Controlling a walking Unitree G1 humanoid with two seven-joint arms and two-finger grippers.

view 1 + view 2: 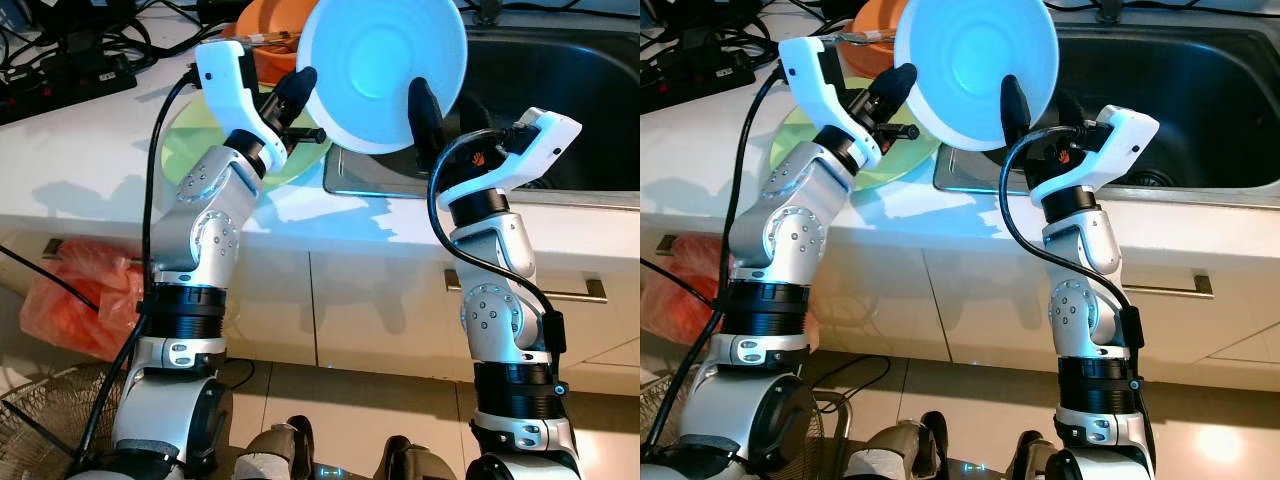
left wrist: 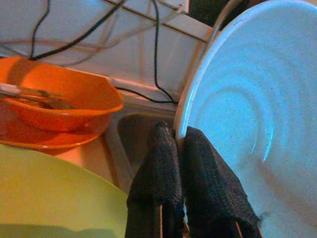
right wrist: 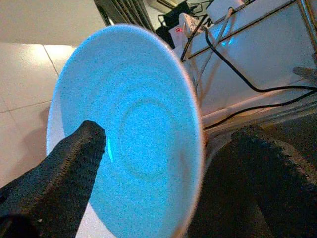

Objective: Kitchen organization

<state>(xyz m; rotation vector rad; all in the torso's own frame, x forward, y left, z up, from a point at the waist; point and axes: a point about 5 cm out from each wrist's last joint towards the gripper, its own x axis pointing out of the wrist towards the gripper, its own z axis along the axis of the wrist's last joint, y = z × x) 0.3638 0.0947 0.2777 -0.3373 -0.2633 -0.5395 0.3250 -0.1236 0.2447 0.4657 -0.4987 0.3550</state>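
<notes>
A steel sink [image 1: 560, 90] is set into the white counter [image 1: 80, 150] on the right, above pale cabinet doors [image 1: 380, 300]. A white plate [image 1: 383, 72] is held upright on edge over the sink's left rim. Its left edge is pinched by the left gripper [image 2: 179, 148], fingers pressed together on the rim. The right gripper [image 3: 168, 163] is spread, one finger before the plate's face and one behind. A green plate [image 1: 200, 140] lies on the counter, with an orange bowl [image 2: 59, 99] just beyond.
</notes>
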